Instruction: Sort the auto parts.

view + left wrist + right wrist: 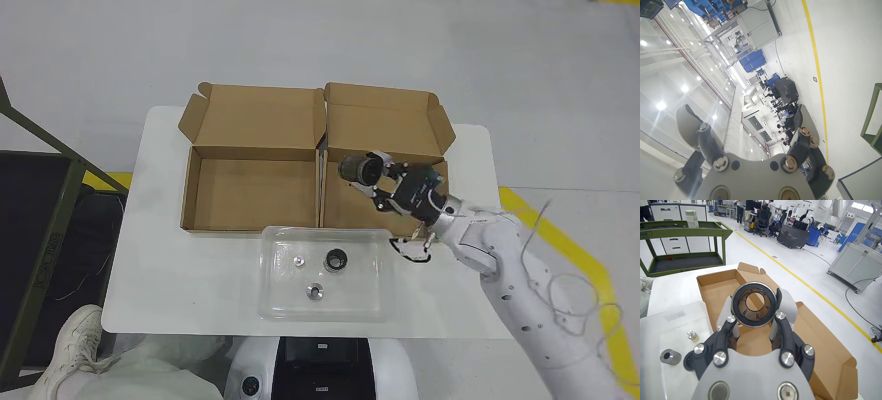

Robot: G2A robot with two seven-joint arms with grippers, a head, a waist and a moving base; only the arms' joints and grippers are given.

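My right gripper point(754, 302) is shut on a metal cylindrical bearing point(753, 324) with a black rim, its bore facing the camera. In the top view the right gripper point(372, 180) holds this bearing point(354, 168) above the far part of the right cardboard box point(345, 215). The left cardboard box point(250, 190) stands beside it. A clear plastic tray point(275, 300) in front of the boxes holds a small silver part point(297, 262), a black-rimmed ring point(336, 260) and a grey cylinder point(314, 292). My left gripper point(744, 121) is open and points about level into the room.
In the right wrist view the tray point(651, 332) shows a small silver part point(692, 335), a grey cylinder with a hole point(670, 356) and a dark ring point(687, 362) partly behind the gripper. A green cart point(683, 232) stands beyond the table's left side.
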